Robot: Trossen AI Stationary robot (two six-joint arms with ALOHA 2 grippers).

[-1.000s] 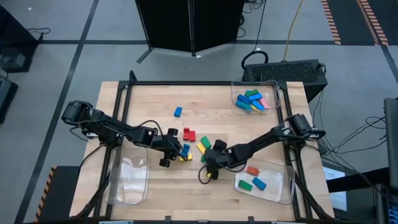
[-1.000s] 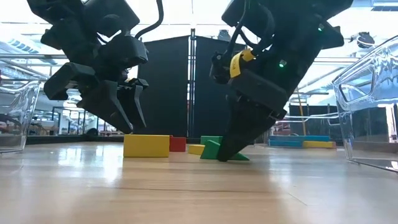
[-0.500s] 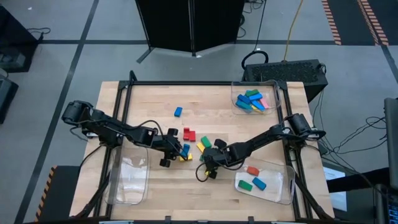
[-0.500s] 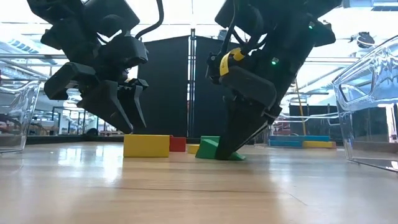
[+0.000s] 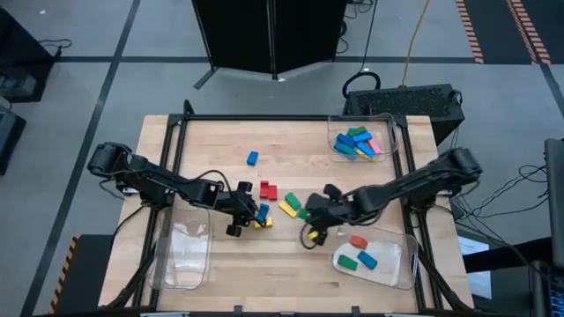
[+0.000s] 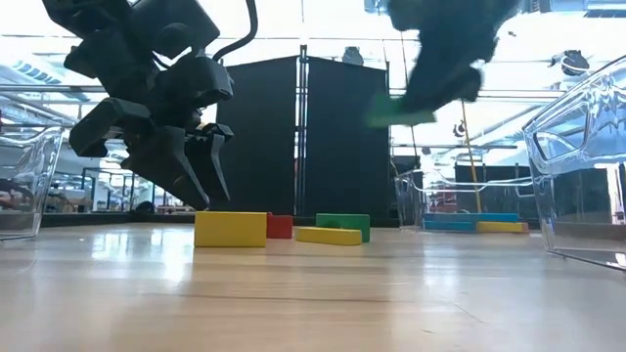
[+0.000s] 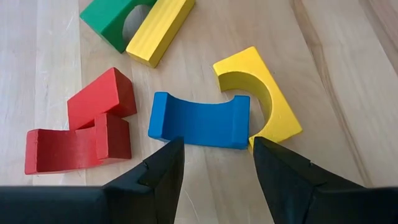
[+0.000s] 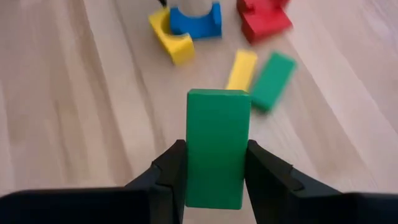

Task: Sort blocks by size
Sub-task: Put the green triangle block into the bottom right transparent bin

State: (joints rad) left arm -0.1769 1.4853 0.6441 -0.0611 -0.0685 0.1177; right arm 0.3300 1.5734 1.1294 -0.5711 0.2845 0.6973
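Note:
My right gripper (image 8: 217, 163) is shut on a green block (image 8: 217, 134) and hangs well above the table; the low view shows that block (image 6: 399, 110) high in the air. Below it, a yellow block (image 8: 241, 68) and another green block (image 8: 272, 81) lie flat on the wood. My left gripper (image 7: 214, 149) stands open just above a blue arched block (image 7: 199, 121). Beside that block lie a yellow arch (image 7: 258, 93) and red blocks (image 7: 81, 124). In the high view my left gripper (image 5: 254, 211) is left of centre and my right gripper (image 5: 308, 220) is at centre. My right gripper pinches the green block's two long sides (image 8: 194, 168) between its two fingers, at the end nearer the wrist. The block's length runs on forward past the fingertips. The fingers slant down from the table's right side. The block is lifted clear of the table.
A clear tray (image 5: 388, 123) at the far right holds blue, green, pink and yellow blocks. Another tray (image 5: 401, 269) at the near right holds a red, a green and a blue block. A third tray (image 5: 181, 255) stands near left. A lone blue block (image 5: 252, 158) lies farther back.
My right gripper has taken hold of a green block that lay on the table beside the other green and yellow ones. It has then risen quickly and moved toward the table's right edge, and the block is now lifted clear.

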